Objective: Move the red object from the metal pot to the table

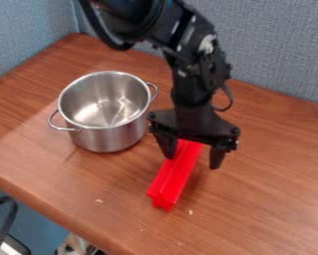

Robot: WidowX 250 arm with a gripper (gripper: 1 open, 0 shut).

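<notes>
The red object, a long bright red bar, lies flat on the table, just right of the metal pot, which stands with nothing in it. My gripper points down over the bar's far end. Its jaws are open, one black finger on the left of the bar and the other on the right, straddling it. I cannot tell whether the fingers touch the bar.
The table's rounded front edge runs along the lower left, with dark cables below it. A grey-blue wall closes the back. The arm reaches in from the top.
</notes>
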